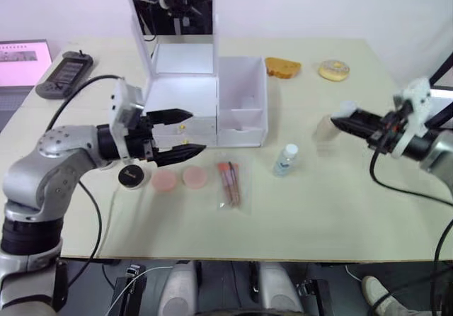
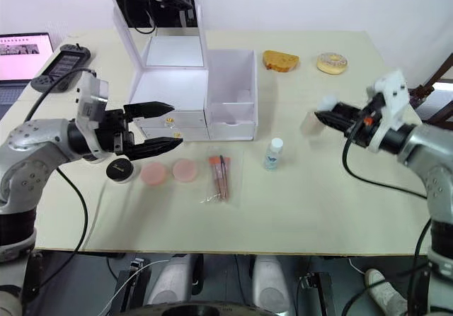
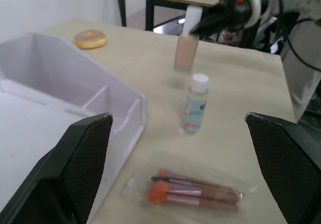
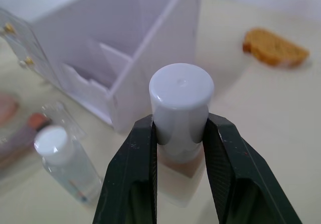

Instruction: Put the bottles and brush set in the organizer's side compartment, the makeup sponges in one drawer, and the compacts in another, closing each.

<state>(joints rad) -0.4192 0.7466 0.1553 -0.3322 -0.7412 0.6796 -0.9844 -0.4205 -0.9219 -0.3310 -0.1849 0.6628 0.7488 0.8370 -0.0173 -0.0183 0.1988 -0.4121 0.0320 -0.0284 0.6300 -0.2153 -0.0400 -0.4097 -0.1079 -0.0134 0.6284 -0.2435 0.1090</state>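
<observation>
Right gripper [image 4: 179, 133] clamped on the white cap of the frosted beige bottle [image 4: 180, 111], holding it upright above the table [image 1: 340, 210], out to the right of the organizer [image 1: 205, 100]. Left gripper [image 1: 185, 132] spread wide with nothing between its fingers, hovering just in front of the organizer's two gold-knobbed drawers [image 2: 173, 125], both shut. Mirror lid [image 1: 173, 8] stands raised. Side compartment [image 1: 241, 100] forms the organizer's right side, low divider visible inside. Clear bottle with blue label [image 1: 286, 159] stands upright on the table, near the compartment's front right corner, apart from it. Brush set [image 1: 228, 185] in its clear sleeve lies flat in front of the organizer, left of that bottle. Two makeup sponges [image 1: 179, 180] lie side by side just left of the sleeve. Round black compact [image 1: 131, 176] sits left of the sponges, under the left gripper's wrist. Doughnut [image 1: 333, 69] and bread slice [image 1: 282, 67] rest at the table's far edge; game console [image 1: 65, 73] at far left.
</observation>
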